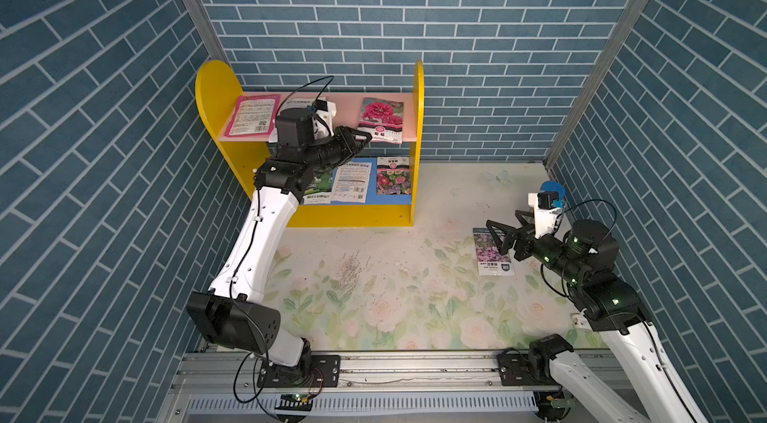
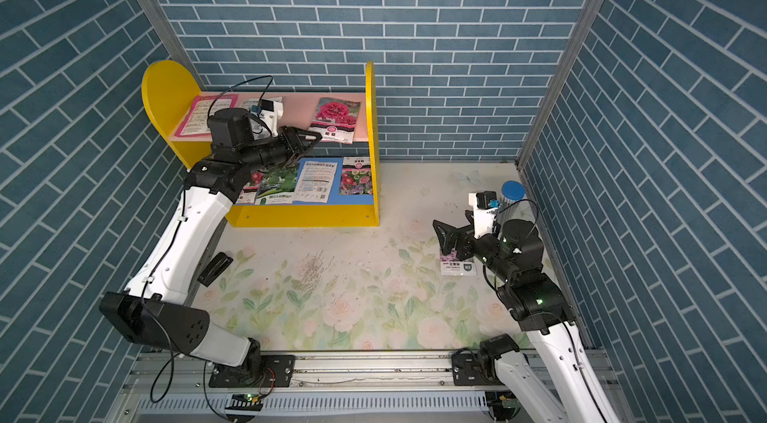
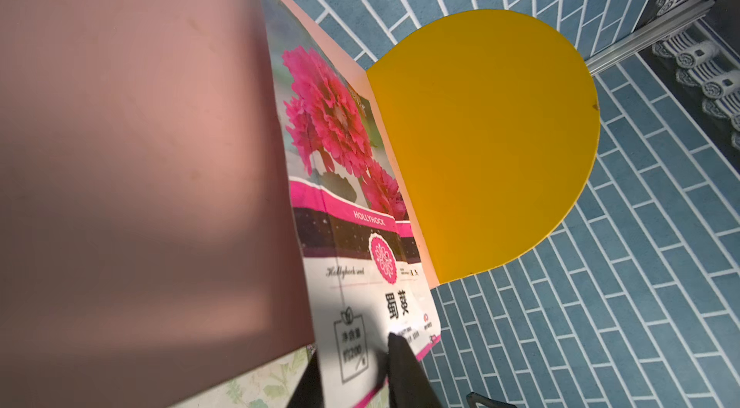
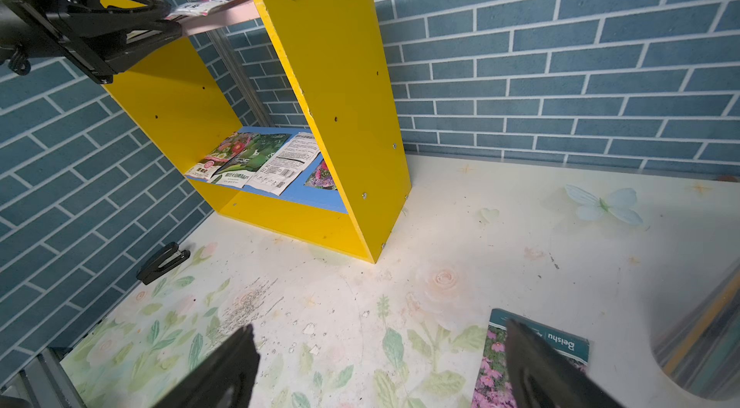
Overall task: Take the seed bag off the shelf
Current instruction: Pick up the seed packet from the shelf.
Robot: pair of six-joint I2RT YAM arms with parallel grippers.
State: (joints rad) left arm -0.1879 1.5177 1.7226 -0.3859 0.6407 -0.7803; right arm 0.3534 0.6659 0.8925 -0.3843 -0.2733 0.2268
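The shelf [image 1: 352, 215] is open at the front. Its yellow side panels [image 1: 213, 93] wall both ends. The left arm [image 1: 265, 234] crosses in front of the blue board [image 1: 392, 200].

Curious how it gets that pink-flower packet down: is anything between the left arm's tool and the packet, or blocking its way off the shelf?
Nothing visible. The left tool pinches the hollyhock seed bag by its front edge, overhanging the pink upper board. The shelf is open in front; its yellow side panel stands beside the bag.

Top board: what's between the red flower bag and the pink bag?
A white seed bag, mostly hidden under the left arm, then bare pink board beside the red flower bag. Both top views show it.
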